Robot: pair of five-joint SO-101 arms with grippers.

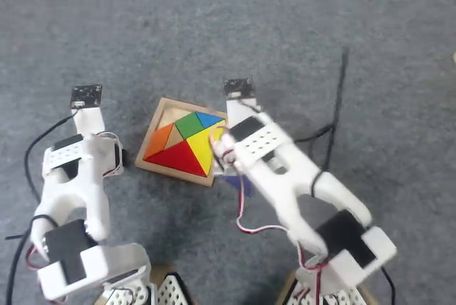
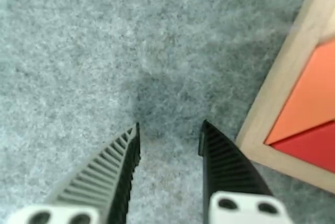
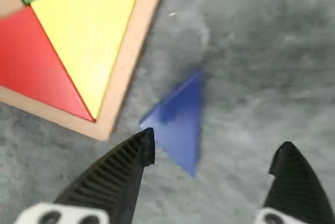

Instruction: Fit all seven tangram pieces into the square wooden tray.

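At the far left, the white left arm stretches over the grey carpet [image 1: 356, 34]. Its left pincer [image 2: 170, 127] points down at bare carpet just beside the tray's left edge. The two black ribbed fingers are a narrow gap apart and hold nothing.

Next comes the square wooden tray [image 1: 152, 130], lying flat and turned so that one corner points away from the arms. Coloured pieces lie inside it:
- An orange parallelogram [image 1: 158, 141] is along the left side.
- A large red triangle [image 1: 177, 159] is along the near side.
- A green piece [image 1: 189, 125] sits near the middle.
- A light blue piece [image 1: 209, 118] is toward the far right edge.
- A large yellow triangle [image 1: 203, 148] is on the right, partly under the right arm.

The far corner of the tray shows plain wood, and another wood-coloured patch sits between the orange, green and red pieces. I cannot tell whether that patch is a piece or the tray floor.

Just outside the tray's near right corner, a dark blue triangle [image 3: 180, 124] lies flat on the carpet, close to the rim but apart from it.

The right arm leans across this spot, and the right pincer [image 3: 217, 140] hangs over the triangle, spread wide and gripping nothing. One fingertip is at the triangle's corner, and the other is well off to its far side.

Farther right, a black cable [image 1: 338, 105] runs across the carpet.
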